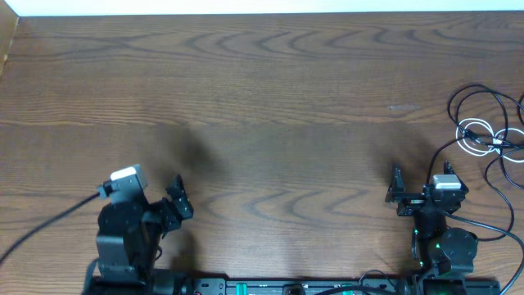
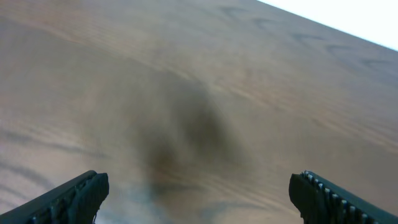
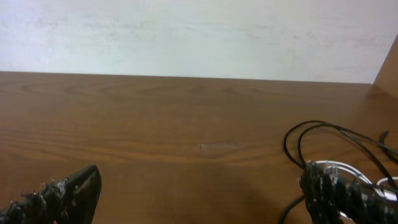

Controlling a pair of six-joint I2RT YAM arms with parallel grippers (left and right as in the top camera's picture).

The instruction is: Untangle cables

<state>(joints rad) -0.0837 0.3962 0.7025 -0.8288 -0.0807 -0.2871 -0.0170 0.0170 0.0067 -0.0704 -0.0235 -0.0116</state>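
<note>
A tangle of thin black cables (image 1: 483, 102) with one coiled white cable (image 1: 476, 135) lies at the table's right edge. It also shows in the right wrist view, black loops (image 3: 323, 140) and white coil (image 3: 339, 168) at the right. My right gripper (image 1: 412, 197) is open and empty, near the front edge, left of and nearer than the tangle; its right fingertip overlaps the white coil in the wrist view (image 3: 199, 193). My left gripper (image 1: 178, 201) is open and empty over bare table at the front left (image 2: 199, 193).
The wooden table (image 1: 262, 98) has a white wall (image 3: 199, 31) behind its far edge. A thicker black wire (image 1: 41, 225) runs from the left gripper's wrist camera toward the front left. A wooden side panel (image 3: 388, 68) stands at the right.
</note>
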